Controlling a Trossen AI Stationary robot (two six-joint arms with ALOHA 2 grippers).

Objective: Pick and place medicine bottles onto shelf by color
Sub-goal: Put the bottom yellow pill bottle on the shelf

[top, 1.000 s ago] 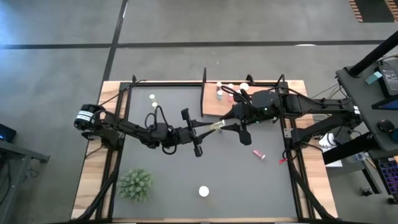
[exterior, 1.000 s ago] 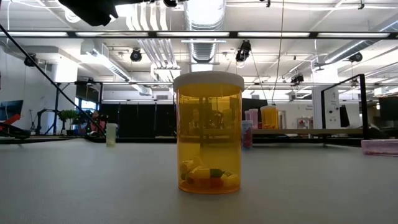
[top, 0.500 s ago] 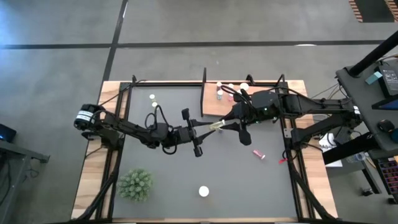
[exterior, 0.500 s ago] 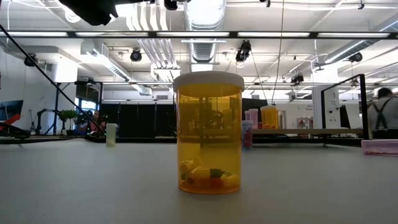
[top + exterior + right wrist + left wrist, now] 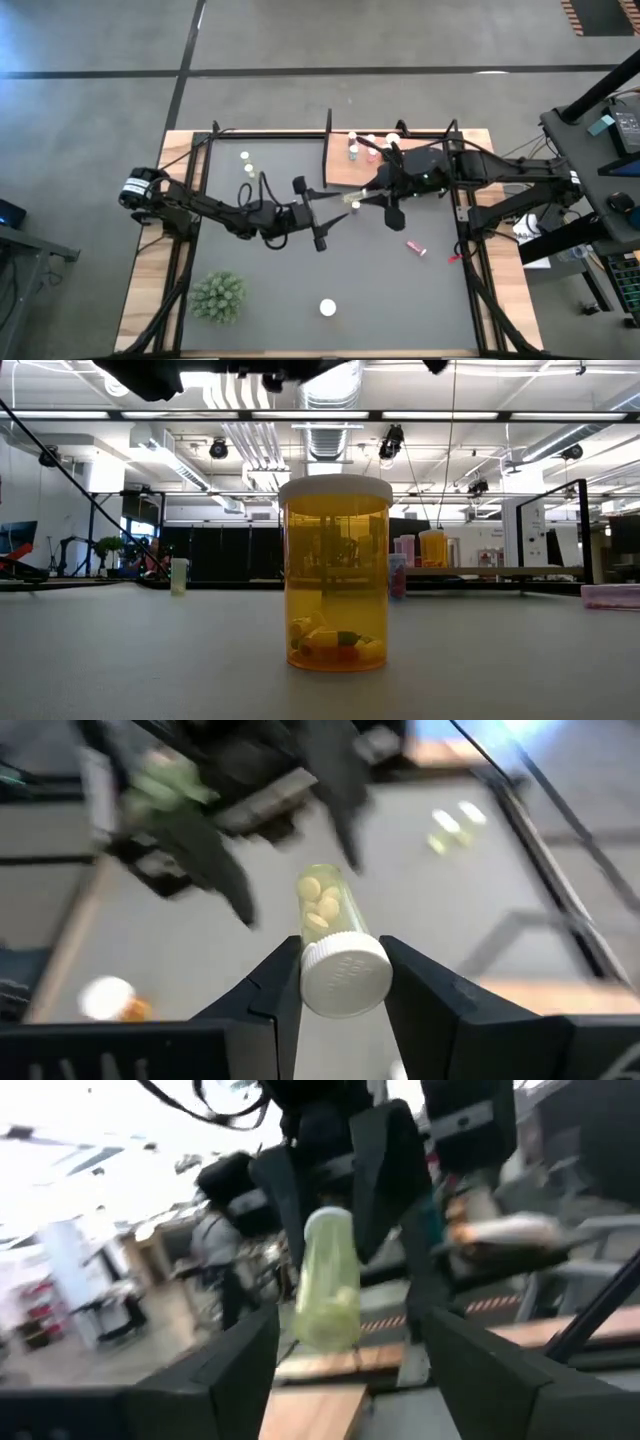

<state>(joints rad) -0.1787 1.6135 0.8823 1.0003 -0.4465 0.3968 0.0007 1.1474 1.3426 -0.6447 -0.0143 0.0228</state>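
Item: yellow-green bottle [image 5: 355, 201], white-capped, held in the air above the dark grey mat [image 5: 400, 290], just off the 6 o'clock edge of the shelf [image 5: 345, 172]. In the right wrist view the bottle [image 5: 330, 935] is seen clamped at its cap end between the right gripper's [image 5: 362, 199] jaws, pale tablets visible inside.

Left gripper [image 5: 335, 206]: reaching from 9 o'clock toward the same bottle. In the left wrist view its jaws are seen parted to either side of the bottle [image 5: 330, 1290], with a gap showing on each side, so no grip is held.

Shelf: light-brown board at the 12 o'clock edge of the mat, toward 1 o'clock. Several small white-capped bottles [image 5: 372, 145] are grouped along its far edge.

Loose stock on the mat:
- Two small pale bottles [image 5: 246, 162] near 11 o'clock.
- One pink-red bottle [image 5: 415, 246] lying on its side toward 4 o'clock.
- One orange bottle [image 5: 328, 308] upright near 6 o'clock; in the low view it [image 5: 336, 573] is seen with capsules at the bottom.

Other: spiky green plant [image 5: 218, 296] at 7 o'clock. The mat is laid on a wooden counter [image 5: 150, 270].
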